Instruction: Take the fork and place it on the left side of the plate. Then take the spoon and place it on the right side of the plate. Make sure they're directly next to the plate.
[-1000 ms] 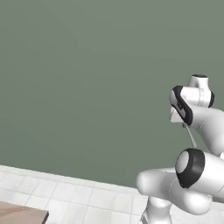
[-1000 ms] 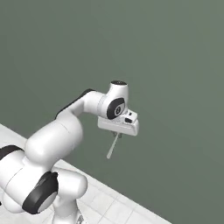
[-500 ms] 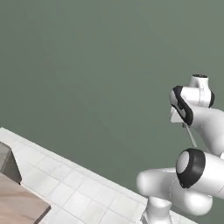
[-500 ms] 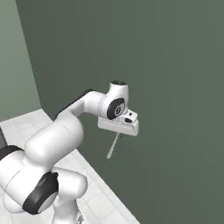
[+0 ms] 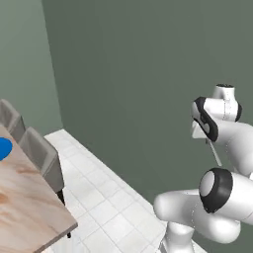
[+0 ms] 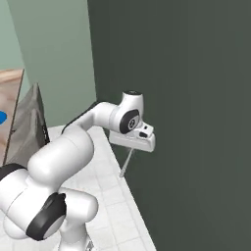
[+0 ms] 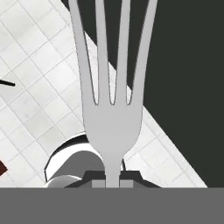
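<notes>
**Fork in hand, table off to the side**

My gripper (image 6: 131, 150) is clamped tight on the fork (image 7: 113, 94), pinching it at the neck so that the tines point back toward my hand. From the right base camera the fork hangs below my hand as a thin pale stick, over the white tiled floor (image 5: 99, 197) and close to the dark green wall (image 6: 196, 98). The blue plate (image 5: 4, 147) peeks in at the far left edge, resting on the marble table (image 5: 24, 197), well apart from my hand. Grey chairs (image 5: 42, 155) stand along the table's near side. I cannot see the spoon from here.

What worries me most is the grip: I hold the fork at its slim neck, so I judge the fork could pivot or slide between my fingers if I swing quickly, and it would then land askew or fall to the tiles. My hand is also near the wall, so a wide swing could knock the handle against it. The chairs lie between me and the table, and a low approach could clip a chair back. Finally, setting the fork down too far out would leave a gap from the plate's left side.

I can read no brand, label or writing anywhere.
</notes>
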